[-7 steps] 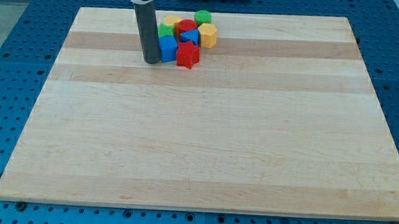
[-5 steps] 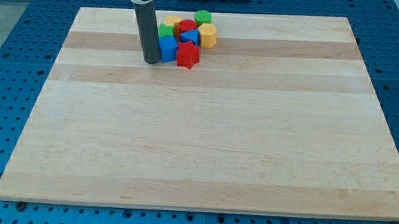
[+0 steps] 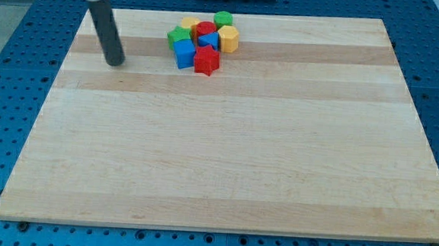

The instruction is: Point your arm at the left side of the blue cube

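The blue cube (image 3: 184, 54) sits at the lower left of a tight cluster of blocks near the view's top. A red star-shaped block (image 3: 206, 60) touches its right side and a green star-shaped block (image 3: 178, 36) lies just above it. My tip (image 3: 115, 62) rests on the board well to the left of the blue cube, with a clear gap between them. The dark rod rises from the tip toward the view's upper left.
The cluster also holds a second blue block (image 3: 210, 41), a red block (image 3: 205, 28), a yellow block (image 3: 190, 23), a yellow hexagonal block (image 3: 228, 39) and a green block (image 3: 223, 19). The wooden board (image 3: 225, 161) lies on a blue perforated table.
My tip has moved left, away from the blue cube's left side where it stood touching or almost touching. The blocks have not moved.
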Controlling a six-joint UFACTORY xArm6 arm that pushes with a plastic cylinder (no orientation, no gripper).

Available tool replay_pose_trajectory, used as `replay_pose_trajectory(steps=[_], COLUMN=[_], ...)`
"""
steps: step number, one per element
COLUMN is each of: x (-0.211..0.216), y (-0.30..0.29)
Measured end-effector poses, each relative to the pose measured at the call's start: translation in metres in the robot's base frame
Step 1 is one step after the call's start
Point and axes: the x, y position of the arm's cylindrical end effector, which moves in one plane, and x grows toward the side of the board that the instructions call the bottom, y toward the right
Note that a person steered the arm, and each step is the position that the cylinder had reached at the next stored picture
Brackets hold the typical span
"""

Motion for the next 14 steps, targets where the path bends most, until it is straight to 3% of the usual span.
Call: replay_pose_trajectory(steps=[2,4,8,10,14], x=[-0.065,-0.088,-0.089,-0.058,-0.002], y=[-0.006,-0.007,-0.042,-0.059,0.134])
